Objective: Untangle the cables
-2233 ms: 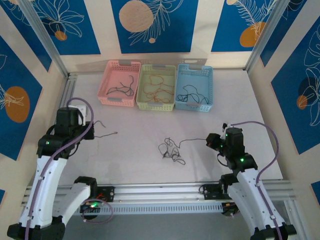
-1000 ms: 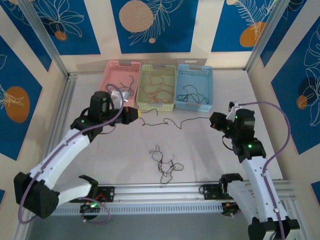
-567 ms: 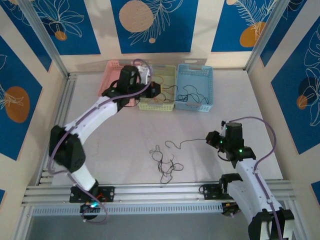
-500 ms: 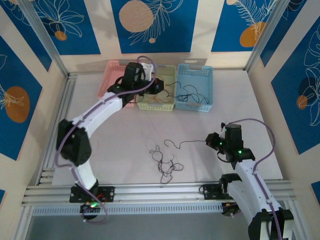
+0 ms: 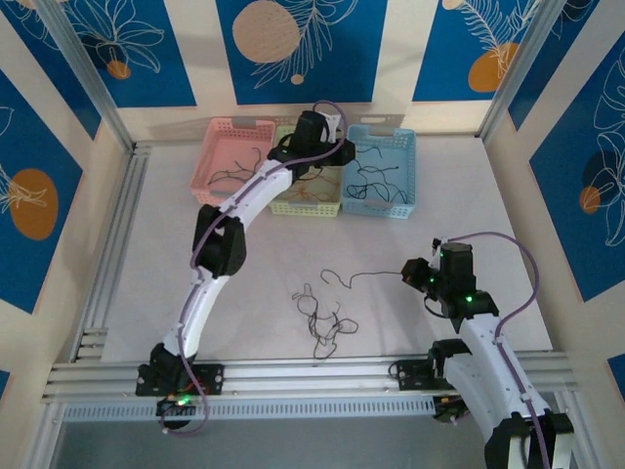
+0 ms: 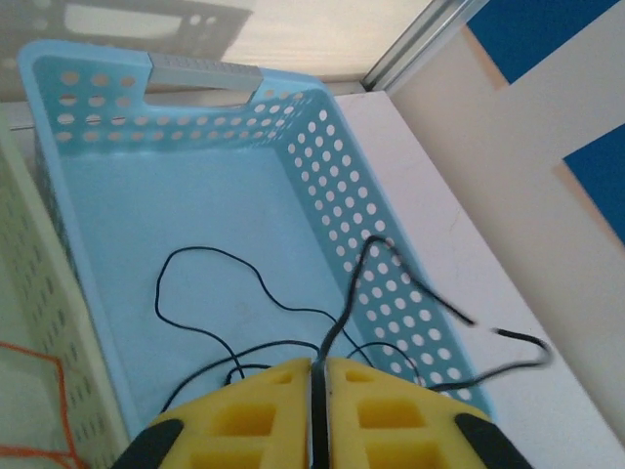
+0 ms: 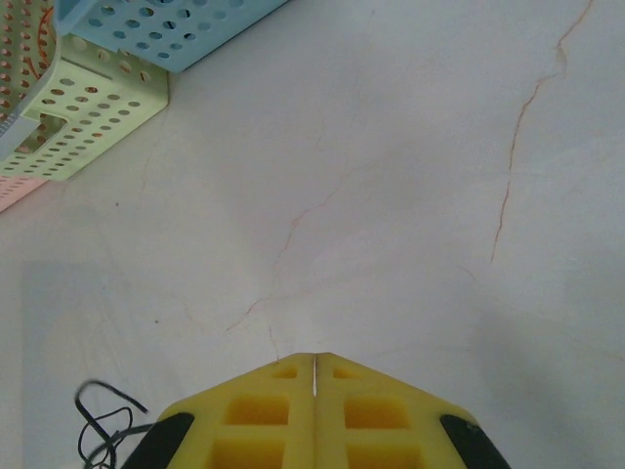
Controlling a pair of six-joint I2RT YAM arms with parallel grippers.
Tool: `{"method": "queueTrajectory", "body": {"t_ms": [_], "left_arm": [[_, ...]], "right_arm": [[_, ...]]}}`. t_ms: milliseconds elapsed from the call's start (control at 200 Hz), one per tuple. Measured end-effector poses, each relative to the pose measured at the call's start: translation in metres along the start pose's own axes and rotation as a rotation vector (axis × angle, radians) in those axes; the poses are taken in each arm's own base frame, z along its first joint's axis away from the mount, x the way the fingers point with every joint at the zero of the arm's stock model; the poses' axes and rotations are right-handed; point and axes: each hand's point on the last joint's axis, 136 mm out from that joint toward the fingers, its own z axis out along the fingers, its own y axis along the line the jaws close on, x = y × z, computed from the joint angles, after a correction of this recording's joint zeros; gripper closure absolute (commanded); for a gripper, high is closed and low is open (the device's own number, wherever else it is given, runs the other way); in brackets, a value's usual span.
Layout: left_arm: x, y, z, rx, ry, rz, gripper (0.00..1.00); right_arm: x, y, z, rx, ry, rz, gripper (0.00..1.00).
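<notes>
1. Top view: the left gripper (image 5: 340,149) hangs over the blue basket (image 5: 409,181) at 12 o'clock on the table (image 5: 195,264). How far it stands open cannot be told from here.
2. Top view: the right gripper (image 5: 411,276) sits at 3 o'clock with its tips together. A loose black cable (image 5: 369,275) runs from those tips toward 9 o'clock. The tangle (image 5: 327,319) lies on the table at 6 o'clock, apart from both grippers.
3. Left wrist view: the yellow pads (image 6: 256,410) stand a hair apart and pinch a black cable (image 6: 354,278) in the slit. The cable climbs toward 12 o'clock, crosses the basket's right wall, and hangs blurred in the air at 4 o'clock. More black cable loops on the basket floor.
4. Right wrist view: the pads are pressed together to a thin seam, above bare table. A black loop (image 7: 102,414) at 8 o'clock runs in under the left finger. The blue basket and the green basket (image 7: 98,117) sit at 10 o'clock.
</notes>
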Motion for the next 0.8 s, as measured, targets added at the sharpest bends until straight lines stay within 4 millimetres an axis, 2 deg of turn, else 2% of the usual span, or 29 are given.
{"method": "queueTrajectory", "body": {"t_ms": [70,185,330,425,495,560,635,710,800], "left_arm": [[0.004,0.001,0.013,0.006,0.006,0.007,0.54],[0.016,0.003,0.02,-0.004,0.043,0.0,0.38],[0.023,0.004,0.016,-0.022,0.082,0.027,0.35],[0.017,-0.004,0.001,-0.032,0.092,0.057,0.35],[0.007,-0.018,-0.023,-0.042,0.09,0.085,0.35],[-0.007,-0.037,-0.056,-0.041,0.069,0.114,0.35],[-0.022,-0.065,-0.105,-0.034,0.03,0.154,0.34],[-0.037,-0.097,-0.163,-0.014,-0.043,0.196,0.33],[-0.034,-0.121,-0.227,0.004,-0.112,0.233,0.31]], "right_arm": [[0.0,0.0,0.0,-0.001,-0.001,0.0,1.0],[0.0,0.0,0.0,-0.001,-0.002,-0.001,1.0],[0.0,0.002,0.0,-0.008,0.001,-0.002,1.0],[-0.001,0.004,-0.002,-0.017,-0.008,-0.005,1.0],[-0.003,0.008,-0.005,-0.041,-0.022,-0.011,1.0],[-0.006,0.014,-0.01,-0.069,-0.041,-0.02,1.0],[-0.009,0.021,-0.017,-0.09,-0.062,-0.027,1.0],[-0.019,0.031,-0.027,-0.109,-0.087,-0.03,1.0],[-0.037,0.048,-0.042,-0.136,-0.135,-0.038,1.0]]}}
